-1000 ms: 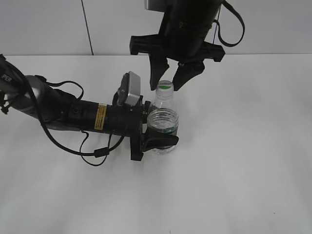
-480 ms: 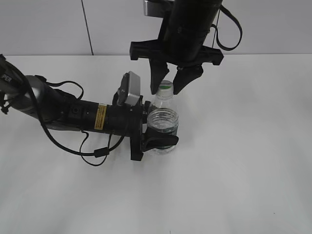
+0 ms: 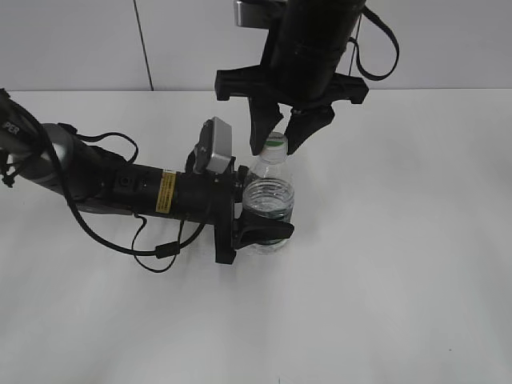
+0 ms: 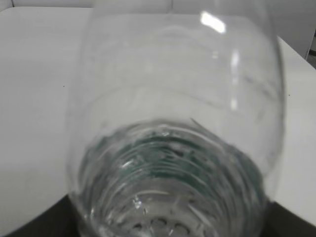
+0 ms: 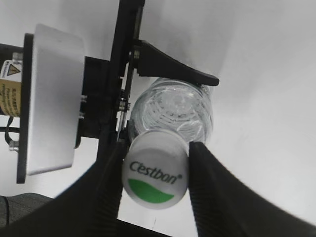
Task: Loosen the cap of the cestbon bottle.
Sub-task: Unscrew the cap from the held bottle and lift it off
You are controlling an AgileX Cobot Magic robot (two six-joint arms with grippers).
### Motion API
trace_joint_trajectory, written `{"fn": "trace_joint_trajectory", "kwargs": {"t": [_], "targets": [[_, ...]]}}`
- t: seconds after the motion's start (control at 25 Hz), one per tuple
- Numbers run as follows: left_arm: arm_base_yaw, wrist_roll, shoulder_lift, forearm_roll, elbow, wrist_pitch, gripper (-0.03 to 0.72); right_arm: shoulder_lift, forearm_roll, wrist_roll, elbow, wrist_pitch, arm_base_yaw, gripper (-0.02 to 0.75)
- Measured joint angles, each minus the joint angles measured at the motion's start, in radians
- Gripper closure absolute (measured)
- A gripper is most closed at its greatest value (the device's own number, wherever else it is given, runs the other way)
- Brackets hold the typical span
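Both grippers on the cestbon bottle, one at the body, one at the cap.

Nearest us, the left gripper comes in level from the left and we see its fingers closed around the lower body of the cestbon bottle, which stands upright on the white table; in the left wrist view the clear ribbed bottle fills the frame, green label band showing through. Above and behind, the right gripper hangs straight down over the bottle top, the cap sitting between its two fingers. In the right wrist view the cap, white with green mark and "Cestbon" lettering, has a finger pad pressed on each side, so we read the right gripper as narrowed onto it.
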Motion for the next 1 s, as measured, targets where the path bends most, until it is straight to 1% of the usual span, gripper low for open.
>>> {"fn": "trace_joint_trajectory", "kwargs": {"t": [0.12,0.44,0.72,1.0], "targets": [[0.0,0.0,0.0,0.0,0.0,0.001,0.286,0.0,-0.001,-0.083,-0.001,0.0,0.0,0.432],[-0.002,0.003,-0.001,0.001,0.0,0.001,0.286,0.0,0.001,-0.438,-0.001,-0.004,0.0,0.432],[-0.002,0.011,-0.001,0.008,0.0,-0.001,0.286,0.0,0.043,-0.749,-0.001,-0.006,-0.001,0.433],[-0.002,0.013,-0.001,0.013,0.0,-0.003,0.286,0.0,0.06,-0.994,-0.001,-0.006,-0.001,0.433]]}}
